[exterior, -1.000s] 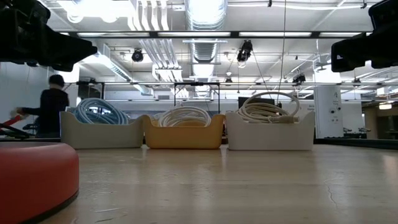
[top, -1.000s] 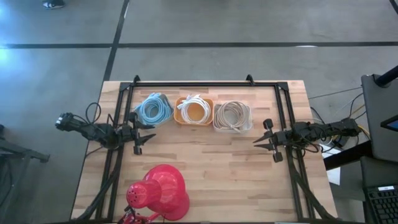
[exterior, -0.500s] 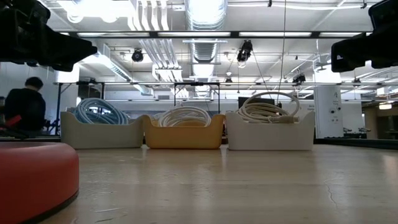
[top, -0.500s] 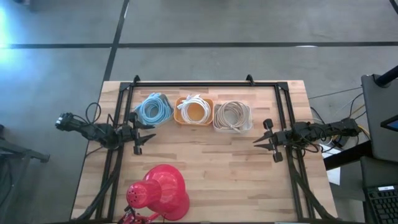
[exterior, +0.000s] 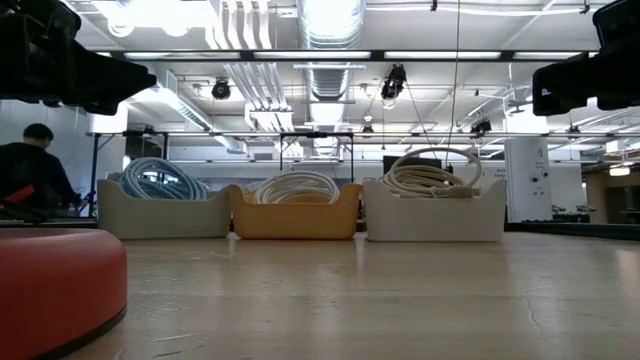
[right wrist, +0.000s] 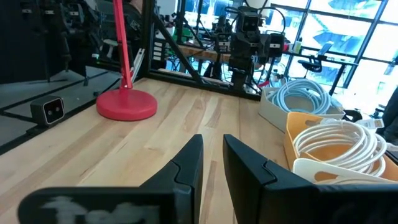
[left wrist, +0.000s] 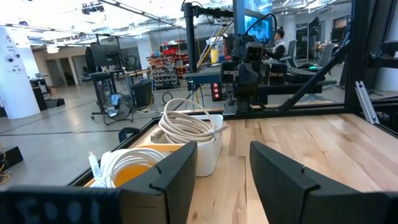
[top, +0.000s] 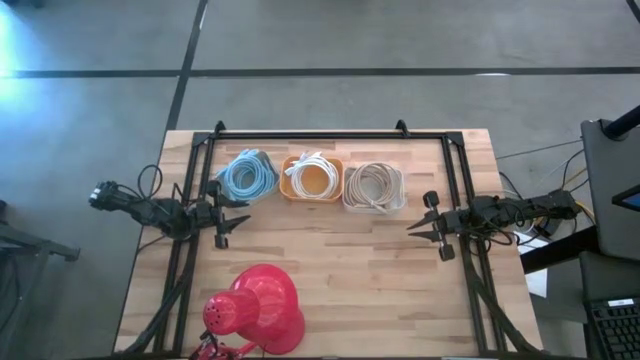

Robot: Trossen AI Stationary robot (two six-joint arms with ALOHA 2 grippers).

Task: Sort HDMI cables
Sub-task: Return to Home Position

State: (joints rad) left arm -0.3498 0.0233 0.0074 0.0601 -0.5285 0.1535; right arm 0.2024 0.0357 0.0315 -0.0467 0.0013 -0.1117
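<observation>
Three bins stand in a row by the table's far edge. The left white bin holds light blue HDMI cables point(top: 246, 176), the orange bin holds white cables point(top: 313, 176), and the right white bin holds beige cables point(top: 374, 186). The coils lie inside the bins, and some rise above the rims point(exterior: 425, 178). My left gripper point(top: 245, 211) hovers open just near of the blue bin, its fingers point(left wrist: 174, 177) pointing toward the table's right. My right gripper point(top: 412, 230) hovers on the right side, near of the beige bin, pointing left, with a narrow gap between its fingers point(right wrist: 189, 165).
A red cone-shaped lamp point(top: 255, 308) lies at the near left of the table, its round base point(exterior: 50, 285) close to the low camera. Black frame rails point(top: 330, 134) run along the far edge and both sides. Bare wood point(top: 340, 260) lies between the arms. A person point(exterior: 35, 170) stands beyond the table.
Neither arm nor any cable has moved. The person in the room behind the table has walked toward the left.
</observation>
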